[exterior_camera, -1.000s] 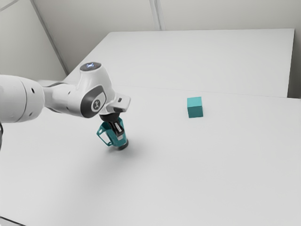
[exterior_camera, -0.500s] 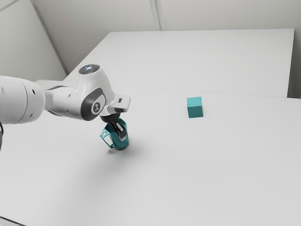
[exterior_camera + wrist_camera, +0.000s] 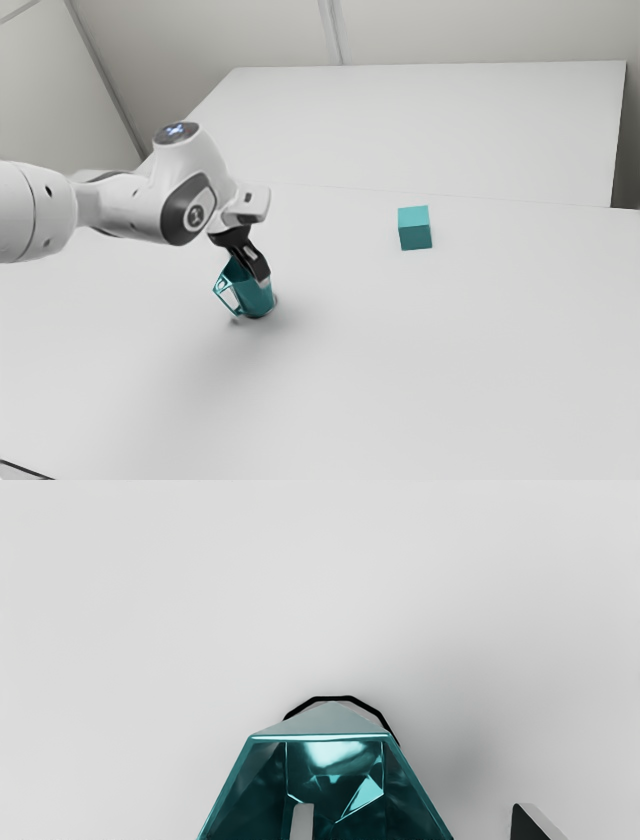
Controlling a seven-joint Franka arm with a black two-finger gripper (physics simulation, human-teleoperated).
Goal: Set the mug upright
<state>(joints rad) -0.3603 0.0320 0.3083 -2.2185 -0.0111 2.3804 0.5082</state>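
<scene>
pale walls (image 3: 480,30) rise behind a broad white table (image 3: 450,350), whose plain, flat top gives a mug a firm place to stand. the teal mug (image 3: 258,298) is on it, toward the exterior view's left, under the arm's hand. its base is down and its mouth up, so it looks upright or very nearly so; i can't tell whether the whole base sits flush. the handle (image 3: 229,297) sticks out toward the exterior view's left.

the gripper (image 3: 256,277) is open, its fingers wide apart: in the wrist view one reaches down into the mug's mouth, while the other is outside, with a strip of table between it and the wall. that leaves the side wall between them but not pinched, so it seems to be the base, not the hand, that carries the mug. straddling one wall makes sense to me, since a thin side is easier to take or let go of than the whole body. the risk i'd guess at is the inner finger, which could catch the wall and tip the mug.

the teal cube (image 3: 415,228) sits well apart, toward the exterior view's right, and plays no part in the mug's balance.
</scene>
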